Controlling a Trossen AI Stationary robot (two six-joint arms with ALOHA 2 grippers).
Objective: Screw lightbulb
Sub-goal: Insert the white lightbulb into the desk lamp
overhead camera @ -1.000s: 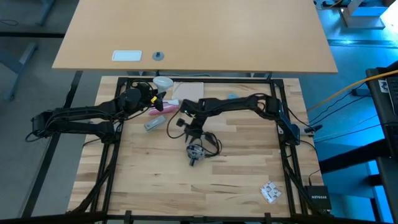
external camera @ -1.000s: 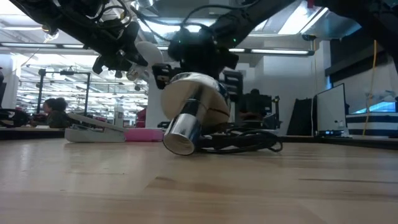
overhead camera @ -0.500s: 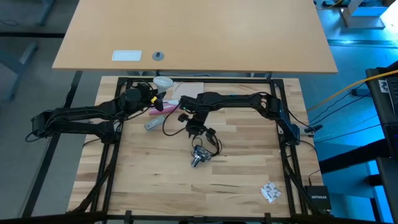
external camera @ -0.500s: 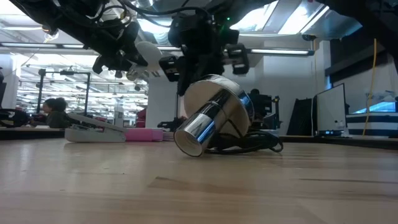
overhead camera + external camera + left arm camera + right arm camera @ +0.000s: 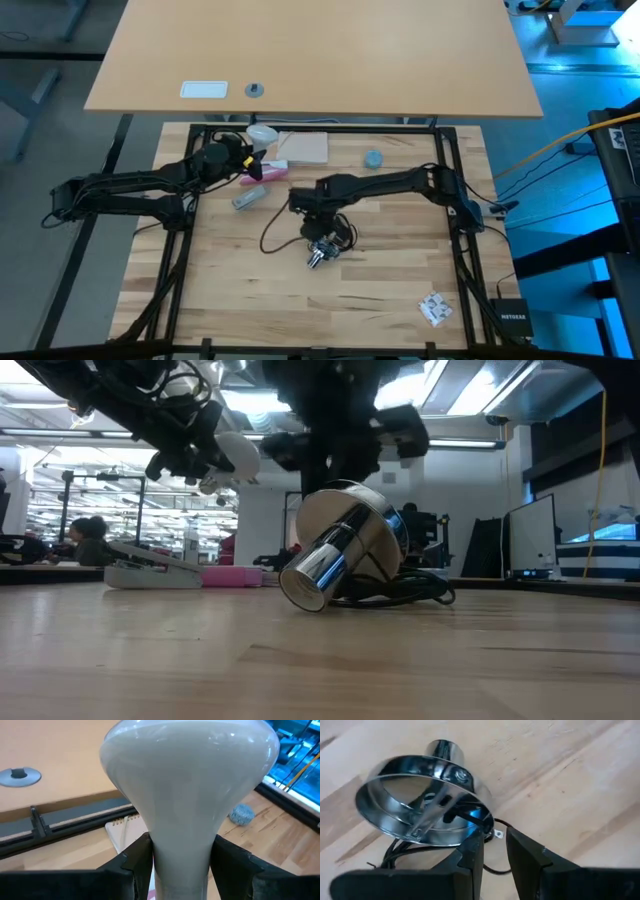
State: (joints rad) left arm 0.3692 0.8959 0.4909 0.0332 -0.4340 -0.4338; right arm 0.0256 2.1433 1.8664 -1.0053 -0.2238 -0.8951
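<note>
Fingers of the left gripper are clamping the narrow neck of the lightbulb, holding it in the air over the far left part of the table, globe pointing toward the far edge. Right of it, toward the middle, the right gripper is hanging just above the silvery socket, which is lying tilted on the wood with its black cord looping to the left; its fingers are standing slightly apart beside the socket's rim, gripping nothing visible. A blue-grey cap is sitting far right, near a pale pad.
</note>
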